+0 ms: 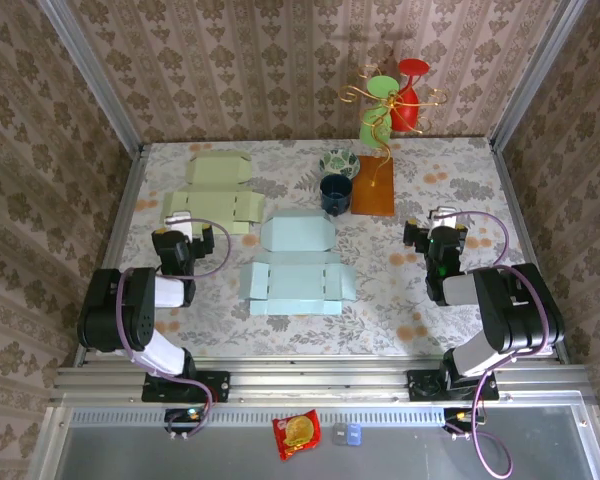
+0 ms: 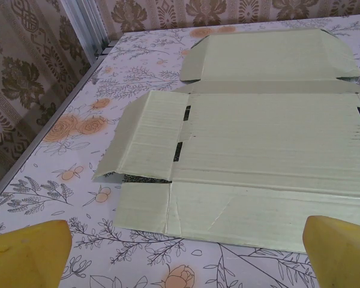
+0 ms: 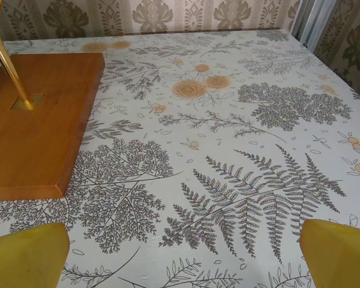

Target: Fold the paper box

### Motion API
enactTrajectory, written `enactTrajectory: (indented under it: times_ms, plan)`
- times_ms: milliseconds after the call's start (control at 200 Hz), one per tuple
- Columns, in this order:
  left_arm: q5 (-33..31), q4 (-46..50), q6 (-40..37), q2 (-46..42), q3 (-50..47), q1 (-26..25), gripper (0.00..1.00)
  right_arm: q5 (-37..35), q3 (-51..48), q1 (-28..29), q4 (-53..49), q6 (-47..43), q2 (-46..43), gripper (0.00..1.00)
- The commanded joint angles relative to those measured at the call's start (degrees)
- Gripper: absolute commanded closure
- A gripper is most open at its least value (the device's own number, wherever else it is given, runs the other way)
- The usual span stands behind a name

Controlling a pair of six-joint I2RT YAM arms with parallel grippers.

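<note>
Two unfolded paper box blanks lie flat on the floral tablecloth. A pale green one (image 1: pixel 216 194) sits at the back left and a pale blue one (image 1: pixel 298 266) in the middle. My left gripper (image 1: pixel 183 224) hovers just in front of the green blank's near left corner, open and holding nothing. In the left wrist view the green blank (image 2: pixel 270 150) spreads ahead of the open gripper (image 2: pixel 183 264), one side flap slightly raised, with yellow fingertips (image 2: pixel 25 257) wide apart. My right gripper (image 1: pixel 437 220) is open over bare cloth at the right, again empty (image 3: pixel 183 264).
A dark blue cup (image 1: pixel 336 193) and a patterned bowl (image 1: pixel 337 161) stand behind the blue blank. Beside them is a wooden base (image 1: pixel 373 185) (image 3: pixel 39 120) with a gold wire stand holding red and green pieces (image 1: pixel 395 100). Patterned walls enclose the table. A red packet (image 1: pixel 296 433) lies below the front rail.
</note>
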State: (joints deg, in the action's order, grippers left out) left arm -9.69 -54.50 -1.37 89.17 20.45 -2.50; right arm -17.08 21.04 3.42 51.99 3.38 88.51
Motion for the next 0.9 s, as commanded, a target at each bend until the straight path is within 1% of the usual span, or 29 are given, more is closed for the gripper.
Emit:
enactTrajectory:
  times_ms: [0,810,850,895]
  plan:
    - [0.0,-0.6,-1.0,0.2,0.9,0.3,0.00,0.7,1.0,-0.1,-0.1,0.4,-0.6,0.00]
    - [0.0,-0.5,-1.0,0.2,0.9,0.3,0.00,0.8,1.0,-0.1,-0.2,0.4,-0.6,0.00]
    - [0.1,-1.1,-1.0,0.1,0.7,0.2,0.00,0.9,0.9,-0.1,0.1,0.4,-0.6,0.00]
    - [-0.4,-4.0,-1.1,0.0,-0.7,-0.1,0.00,1.1,0.1,-0.1,1.5,0.1,-1.2,0.00]
